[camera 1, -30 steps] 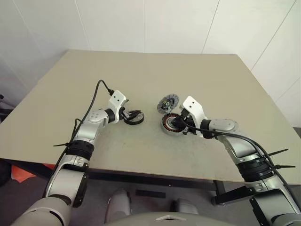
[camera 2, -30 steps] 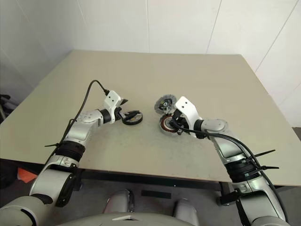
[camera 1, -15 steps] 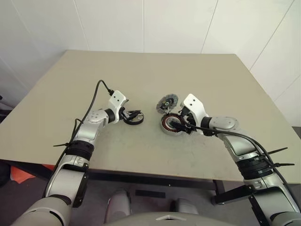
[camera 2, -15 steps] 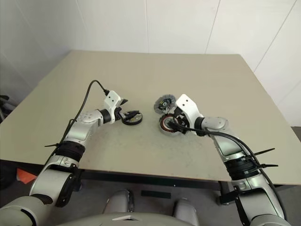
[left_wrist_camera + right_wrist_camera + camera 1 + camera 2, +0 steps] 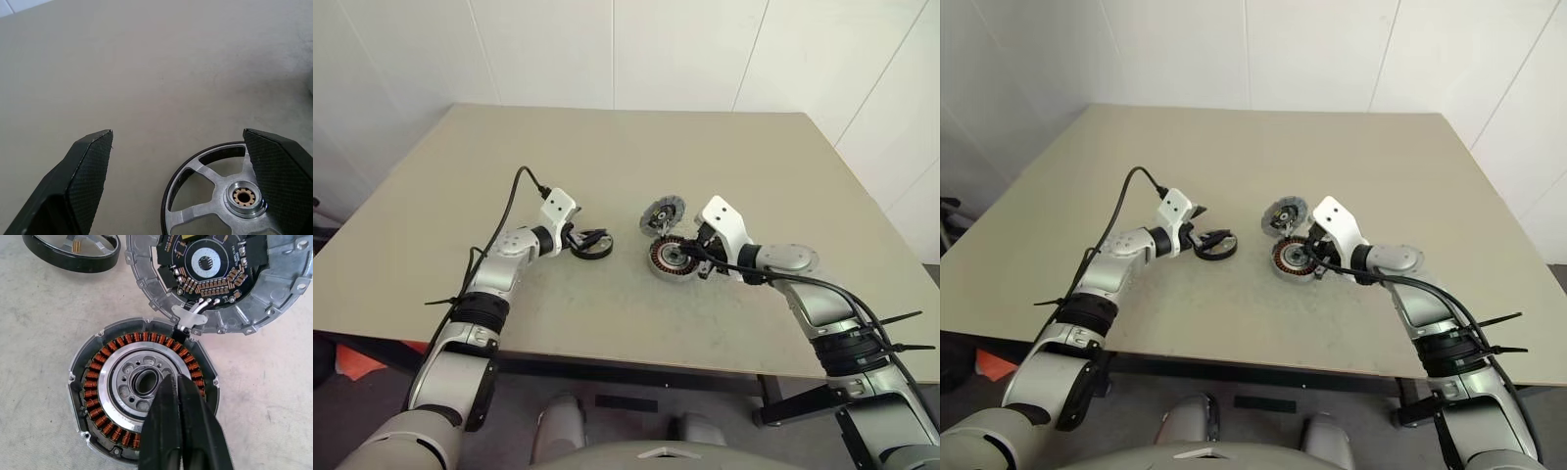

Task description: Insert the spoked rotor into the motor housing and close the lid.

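Between the two wide-open fingers (image 5: 88, 171) of the left gripper (image 5: 583, 239) lies the rotor (image 5: 220, 196); it is flat on the table (image 5: 607, 147), and it sits closer to one finger than the other; that finger covers part of its dark rim, but I cannot tell if it touches; the left gripper holds nothing. Over by the right gripper (image 5: 176, 382), the two fingers are pressed tight together with nothing between them; their tips hang just over the housing (image 5: 142, 406), near the hole in its middle; a ring of copper wire goes all round inside it. Just past the fingertips the lid (image 5: 215, 279) is off, with its inside showing; it touches the housing's edge.
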Action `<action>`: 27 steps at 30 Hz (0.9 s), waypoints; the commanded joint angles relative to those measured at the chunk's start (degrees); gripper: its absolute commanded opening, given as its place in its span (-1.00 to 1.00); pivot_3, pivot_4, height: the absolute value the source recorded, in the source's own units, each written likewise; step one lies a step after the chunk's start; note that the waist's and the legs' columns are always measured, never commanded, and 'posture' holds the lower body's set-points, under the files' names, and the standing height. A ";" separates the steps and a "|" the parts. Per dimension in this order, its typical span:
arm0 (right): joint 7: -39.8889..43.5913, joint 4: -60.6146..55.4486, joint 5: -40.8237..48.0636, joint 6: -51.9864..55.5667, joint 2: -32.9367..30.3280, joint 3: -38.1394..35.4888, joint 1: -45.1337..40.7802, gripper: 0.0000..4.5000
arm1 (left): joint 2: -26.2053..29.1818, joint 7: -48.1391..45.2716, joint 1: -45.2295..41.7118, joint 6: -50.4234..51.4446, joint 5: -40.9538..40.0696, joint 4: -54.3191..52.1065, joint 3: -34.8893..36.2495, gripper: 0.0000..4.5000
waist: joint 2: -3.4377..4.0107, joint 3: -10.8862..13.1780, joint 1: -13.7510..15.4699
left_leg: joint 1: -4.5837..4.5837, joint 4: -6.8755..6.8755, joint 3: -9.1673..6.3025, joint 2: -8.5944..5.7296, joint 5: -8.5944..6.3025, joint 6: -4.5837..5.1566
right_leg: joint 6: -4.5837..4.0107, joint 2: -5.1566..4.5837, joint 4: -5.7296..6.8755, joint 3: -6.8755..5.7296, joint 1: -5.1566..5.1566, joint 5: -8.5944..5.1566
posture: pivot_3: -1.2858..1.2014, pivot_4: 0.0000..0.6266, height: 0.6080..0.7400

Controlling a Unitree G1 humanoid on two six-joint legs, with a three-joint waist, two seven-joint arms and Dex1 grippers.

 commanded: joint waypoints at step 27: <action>0.27 1.04 -1.63 -1.77 1.45 2.08 -1.55 -0.98 | 0.22 1.50 -0.88 -0.82 0.91 -0.79 0.42 1.00 | 0.00 0.00 -0.02 | 0.14 0.01 0.00 0.00 0.00 0.00 | 0.00 0.00 0.02 0.00 0.11 0.00 | 0.03 -1.00 1.00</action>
